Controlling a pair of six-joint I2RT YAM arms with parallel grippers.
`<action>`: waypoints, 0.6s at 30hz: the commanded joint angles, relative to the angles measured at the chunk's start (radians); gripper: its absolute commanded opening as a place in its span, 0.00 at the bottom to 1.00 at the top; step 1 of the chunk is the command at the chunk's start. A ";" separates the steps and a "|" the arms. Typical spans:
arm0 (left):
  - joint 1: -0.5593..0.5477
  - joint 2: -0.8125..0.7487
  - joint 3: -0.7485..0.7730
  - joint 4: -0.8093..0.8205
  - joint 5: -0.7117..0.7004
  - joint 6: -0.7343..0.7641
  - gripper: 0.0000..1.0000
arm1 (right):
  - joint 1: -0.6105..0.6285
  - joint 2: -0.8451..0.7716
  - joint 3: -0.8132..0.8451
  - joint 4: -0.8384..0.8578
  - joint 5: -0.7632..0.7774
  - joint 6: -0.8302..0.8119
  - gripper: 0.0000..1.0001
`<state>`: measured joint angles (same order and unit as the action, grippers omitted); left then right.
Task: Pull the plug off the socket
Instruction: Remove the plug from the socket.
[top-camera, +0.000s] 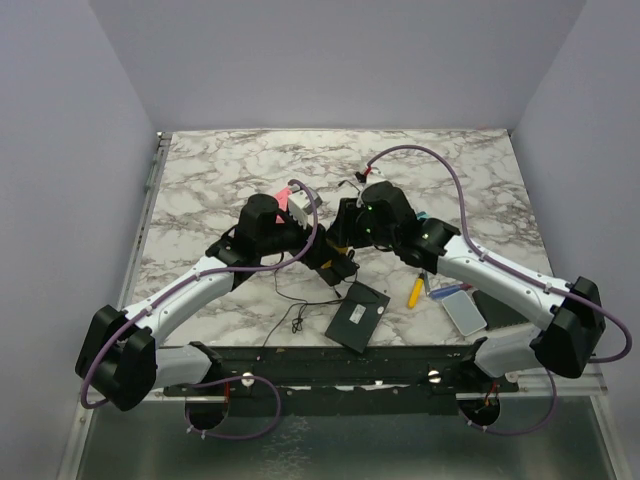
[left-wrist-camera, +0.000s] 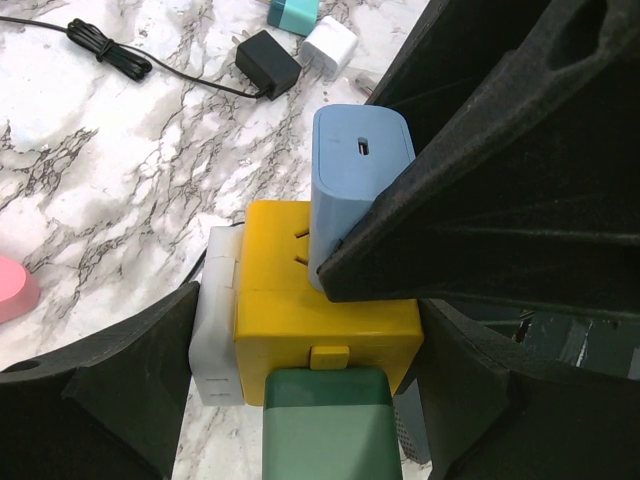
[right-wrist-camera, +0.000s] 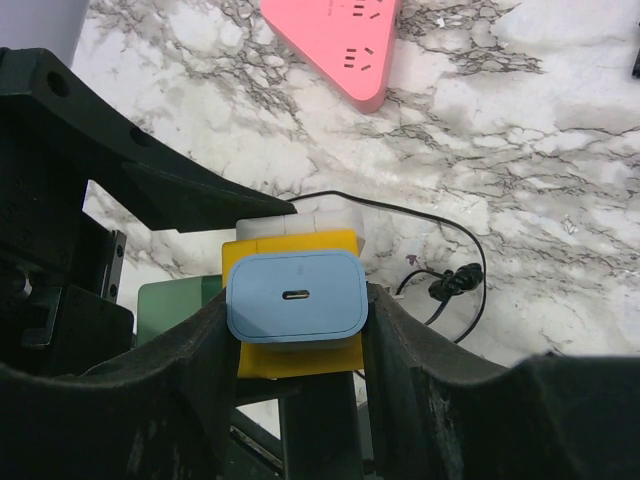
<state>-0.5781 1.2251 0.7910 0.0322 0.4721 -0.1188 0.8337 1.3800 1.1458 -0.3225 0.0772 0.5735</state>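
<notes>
Right jaws clamp blue plug (right-wrist-camera: 295, 297), clear from both wrists.

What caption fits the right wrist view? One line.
Right gripper clamps the blue plug seated in the yellow socket cube.

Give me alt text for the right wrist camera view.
The right tool clamps a blue plug seated in a yellow socket cube, above a marble table. A pink power strip and black cable lie beyond.

Pink pwr strip (right-wrist-camera: 335, 35), blk adapter (left-wrist-camera: 267, 62) w/ cord (left-wrist-camera: 100, 45), white charger (left-wrist-camera: 330, 45) on marble tbl (left-wrist-camera: 100, 180)
</notes>
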 joint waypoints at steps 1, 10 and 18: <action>0.008 0.000 0.021 0.023 -0.084 0.001 0.00 | 0.052 0.006 0.065 -0.042 0.060 -0.005 0.00; 0.009 -0.009 0.020 0.023 -0.085 0.001 0.00 | 0.057 0.008 0.060 -0.018 0.031 0.011 0.00; 0.009 -0.016 0.016 0.023 -0.088 0.002 0.00 | 0.043 -0.036 0.039 0.033 -0.034 0.036 0.00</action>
<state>-0.5781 1.2247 0.7910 0.0242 0.4725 -0.1192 0.8646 1.3956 1.1763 -0.3550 0.1318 0.5571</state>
